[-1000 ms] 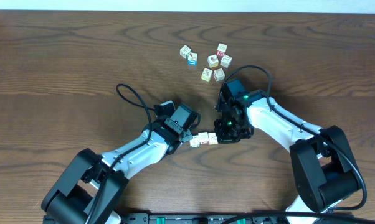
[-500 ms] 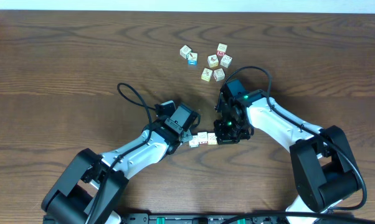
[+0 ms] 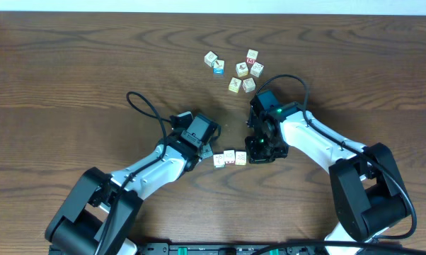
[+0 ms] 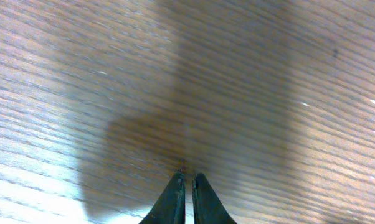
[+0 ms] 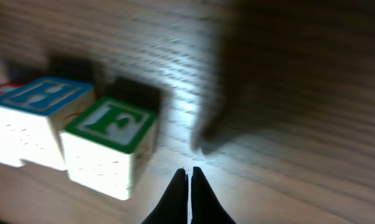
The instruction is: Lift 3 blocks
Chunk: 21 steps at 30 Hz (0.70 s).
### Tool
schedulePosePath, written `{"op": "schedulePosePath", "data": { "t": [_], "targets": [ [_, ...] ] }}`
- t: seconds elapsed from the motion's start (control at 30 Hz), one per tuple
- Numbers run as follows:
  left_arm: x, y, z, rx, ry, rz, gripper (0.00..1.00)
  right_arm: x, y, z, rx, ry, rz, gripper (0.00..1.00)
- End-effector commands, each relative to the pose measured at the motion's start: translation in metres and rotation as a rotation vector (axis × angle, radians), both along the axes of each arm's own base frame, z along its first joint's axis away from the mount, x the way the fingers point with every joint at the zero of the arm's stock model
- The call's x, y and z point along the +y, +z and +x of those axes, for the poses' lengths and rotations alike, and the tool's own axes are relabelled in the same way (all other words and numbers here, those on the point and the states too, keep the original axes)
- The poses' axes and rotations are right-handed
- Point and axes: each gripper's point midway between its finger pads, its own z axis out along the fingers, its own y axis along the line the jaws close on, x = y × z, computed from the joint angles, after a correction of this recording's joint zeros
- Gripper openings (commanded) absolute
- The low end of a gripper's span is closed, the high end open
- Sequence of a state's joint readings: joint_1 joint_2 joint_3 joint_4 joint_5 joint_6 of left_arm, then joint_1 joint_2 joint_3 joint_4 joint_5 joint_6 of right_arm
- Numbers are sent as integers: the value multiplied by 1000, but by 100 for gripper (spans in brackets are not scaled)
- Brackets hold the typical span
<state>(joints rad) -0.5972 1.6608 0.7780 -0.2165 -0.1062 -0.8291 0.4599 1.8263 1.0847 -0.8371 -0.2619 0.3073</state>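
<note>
The 3 blocks [image 3: 229,157] lie in a tight row on the worktop [image 3: 71,71], between my 2 hands and not yet off the surface. From the right wrist, the green F block [image 5: 109,146] sits nearest, with the blue H block [image 5: 41,112] touching it on the far side.

The right hand [image 3: 250,156] is clenched on nothing, its tips just beside the green end; I cannot tell if they touch. The left hand [image 3: 205,151] is also clenched and empty. It stands a little apart from the other end of the row, and its own camera shows only bare wood.

As I judge it, the lift is a squeeze from both ends. I would bring the left tips square onto the end face, in line with the row's axis and level with the right tips. Then I would press evenly and raise both arms at 1 rate, because any skew could buckle the middle block out. The spare cubes [image 3: 234,69] lie well apart and need no care.
</note>
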Motion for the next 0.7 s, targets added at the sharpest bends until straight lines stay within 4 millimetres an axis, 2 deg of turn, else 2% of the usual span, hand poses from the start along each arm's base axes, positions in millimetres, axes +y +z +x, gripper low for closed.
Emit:
{"op": "schedulePosePath", "data": {
  "t": [0.0, 0.23, 0.67],
  "targets": [
    [10, -6, -2, 19, -23, 34, 8, -8, -5, 4, -33, 4, -69, 2],
    [14, -6, -1, 17, -42, 48, 8, 15, 0, 6, -27, 4, 58, 2],
    [12, -5, 2, 1, -111, 73, 8, 24, 3, 6, -27, 25, 113, 3]
  ]
}}
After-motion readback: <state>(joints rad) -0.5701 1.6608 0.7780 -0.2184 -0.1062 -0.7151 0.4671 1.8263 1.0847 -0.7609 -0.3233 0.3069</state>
